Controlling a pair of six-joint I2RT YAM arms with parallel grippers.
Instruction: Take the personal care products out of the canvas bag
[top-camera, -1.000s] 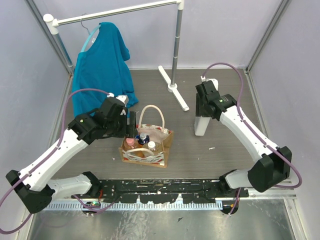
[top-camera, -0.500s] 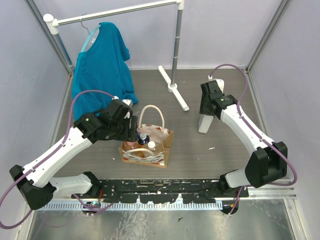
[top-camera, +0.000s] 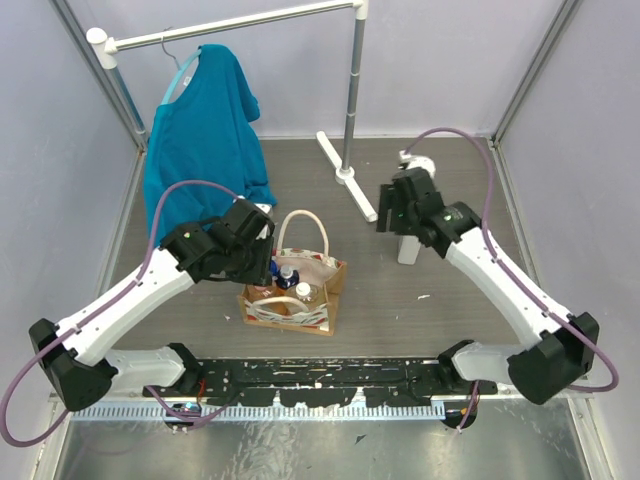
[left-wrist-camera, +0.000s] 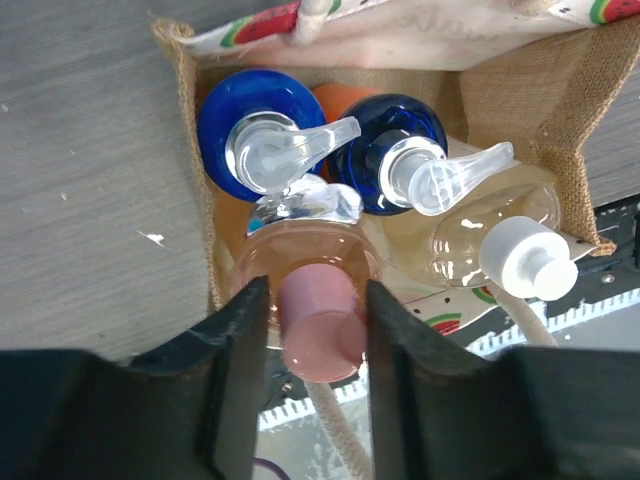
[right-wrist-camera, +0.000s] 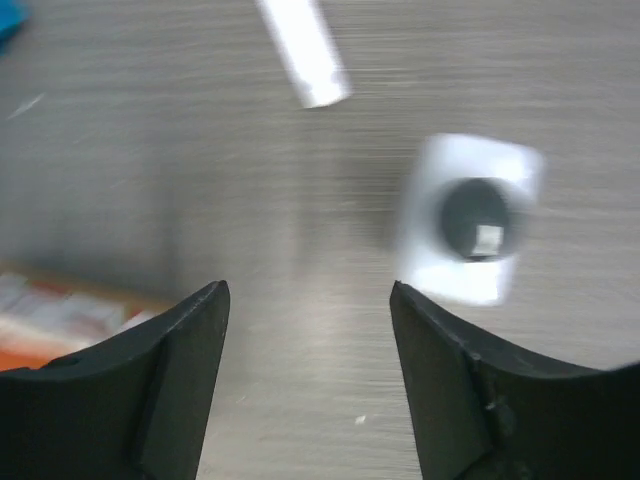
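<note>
The canvas bag (top-camera: 335, 275) stands on the grey floor, tan with white rope handles. In the left wrist view its wall (left-wrist-camera: 510, 100) holds two orange bottles with blue pump caps (left-wrist-camera: 250, 130) (left-wrist-camera: 400, 140), a pale amber bottle with a white cap (left-wrist-camera: 525, 255) and a pink-capped bottle (left-wrist-camera: 318, 325). My left gripper (left-wrist-camera: 318, 340) is down in the bag mouth, jaws either side of the pink cap with thin gaps. My right gripper (right-wrist-camera: 310, 330) is open and empty over bare floor. A whitish bottle (right-wrist-camera: 470, 215) stands upright to its right, also in the top view (top-camera: 408, 245).
A teal shirt (top-camera: 200, 130) hangs on a white clothes rack at the back left. The rack's pole (top-camera: 352, 90) and white foot (top-camera: 345, 175) stand behind the bag. Purple walls close in both sides. The black base rail (top-camera: 320, 375) runs along the near edge.
My left gripper has come down over the bag's left end and now straddles the pink cap. My right gripper has shifted slightly left, still near the whitish bottle, which stands alone.
</note>
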